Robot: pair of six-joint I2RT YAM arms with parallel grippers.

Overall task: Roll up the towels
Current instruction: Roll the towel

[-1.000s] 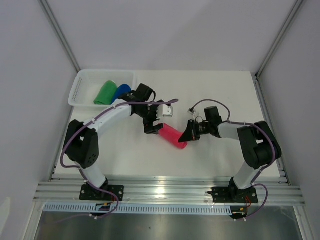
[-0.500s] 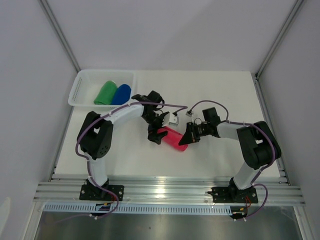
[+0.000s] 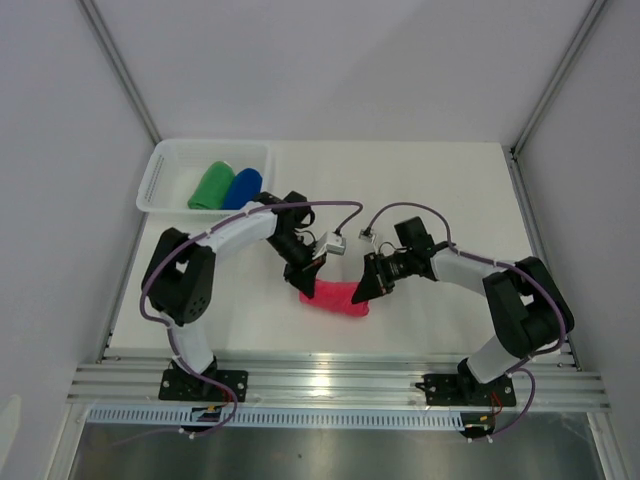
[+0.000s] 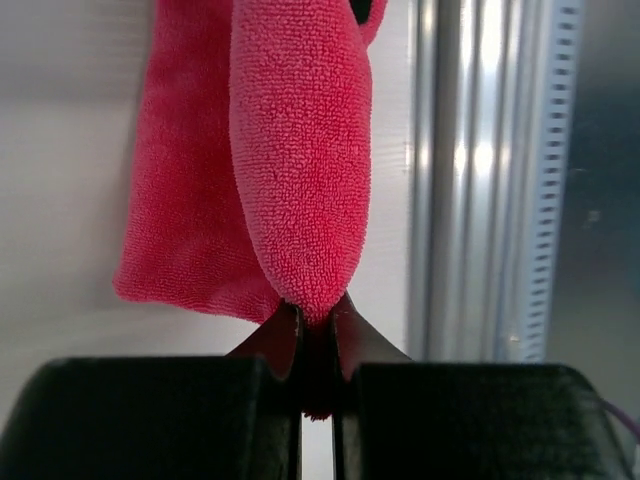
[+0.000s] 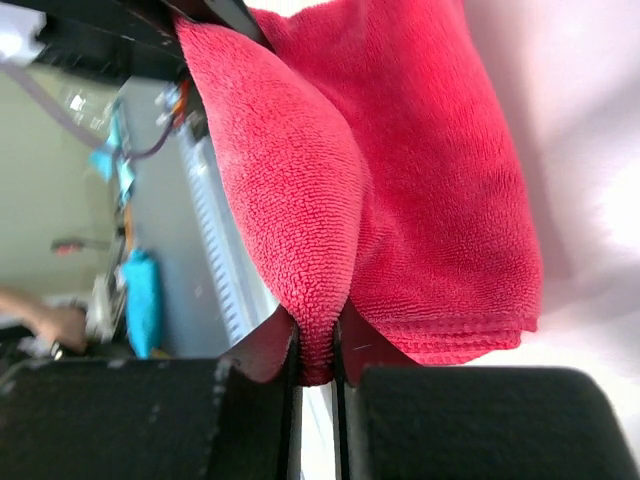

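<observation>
The pink-red towel (image 3: 338, 298) hangs in a sagging fold between my two grippers near the table's front middle. My left gripper (image 3: 308, 283) is shut on its left end; in the left wrist view the towel (image 4: 300, 160) bulges out from the pinched fingertips (image 4: 352, 338). My right gripper (image 3: 365, 288) is shut on the right end, and the right wrist view has the cloth (image 5: 400, 170) squeezed between its jaws. The green towel (image 3: 211, 186) and the blue towel (image 3: 243, 187) lie rolled in the white basket (image 3: 160, 175).
The white mesh basket stands at the table's back left. An aluminium rail (image 3: 340, 382) runs along the near edge, just in front of the held towel. White walls enclose the table on three sides.
My left gripper has closed on the pink-red towel's left end. Both grippers moved toward the front edge, and the towel went from hanging from my right gripper alone to hanging between both.
</observation>
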